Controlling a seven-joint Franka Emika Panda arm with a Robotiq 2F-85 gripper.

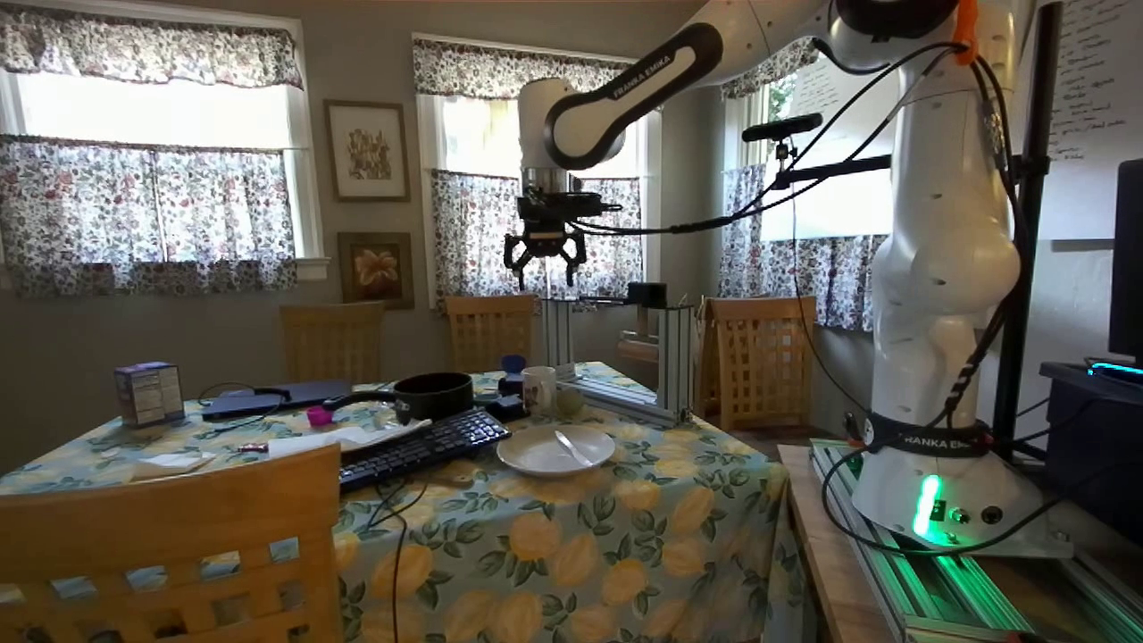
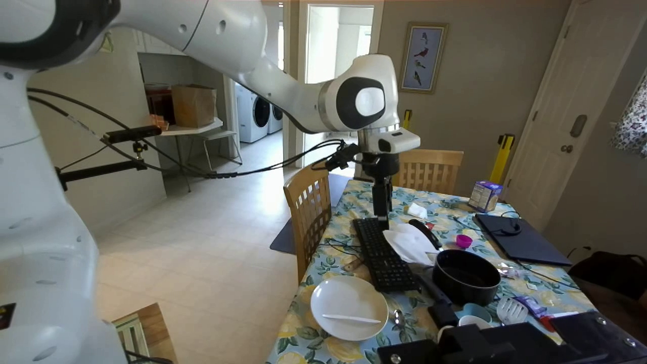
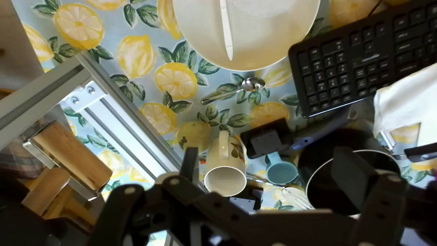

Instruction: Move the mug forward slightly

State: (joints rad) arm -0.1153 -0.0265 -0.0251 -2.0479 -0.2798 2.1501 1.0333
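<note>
The mug (image 1: 539, 390) is pale and tan-whitish and stands upright on the flowered tablecloth, behind the white plate in this exterior view. In the wrist view the mug (image 3: 223, 153) shows its open rim, its handle and a painted fruit pattern. In an exterior view it is mostly hidden behind black parts in the foreground. My gripper (image 1: 546, 279) is open and empty, pointing down well above the table; it also shows in an exterior view (image 2: 382, 222). In the wrist view its fingers (image 3: 266, 164) are wide apart, with the mug seen near the left finger and below it.
A white plate (image 1: 555, 449) holds a plastic knife. A metal frame (image 3: 129, 126) stands close beside the mug. A black pot (image 2: 466, 277), a teal cup (image 3: 281, 172), a yellowish round object (image 3: 194, 135), a spoon (image 3: 252, 84) and a keyboard (image 2: 386, 258) lie around it.
</note>
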